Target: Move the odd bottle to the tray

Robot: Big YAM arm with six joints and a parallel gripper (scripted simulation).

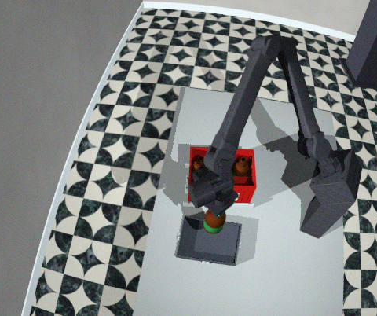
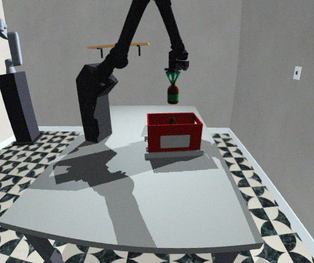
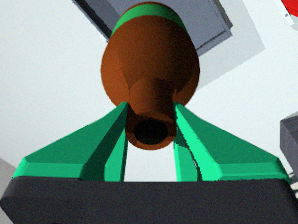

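Note:
My gripper [image 1: 218, 214] [image 2: 173, 82] [image 3: 150, 111] is shut on the neck of a brown bottle [image 1: 214, 222] [image 2: 173, 91] [image 3: 150, 60] with a green band. The bottle hangs upright, neck up, high in the air. In the top view it overlaps the far edge of the dark grey tray [image 1: 217, 248] [image 3: 202, 25]. The red crate [image 1: 247, 193] [image 2: 155, 141] [image 3: 292, 5] stands beside the tray. Brown bottles [image 1: 242, 167] [image 2: 172, 120] stand in it; another bottle [image 1: 198, 163] shows at its left. The arm hides the rest of the crate's inside, so neck widths cannot be compared.
The crate and tray stand close together on the pale table [image 1: 284, 267] [image 2: 184, 203]. The arm's dark base [image 1: 333, 192] [image 2: 94, 98] stands at the table's side. The arm reaches above the crate. The table's edge [image 2: 129, 246] shows in the exterior view.

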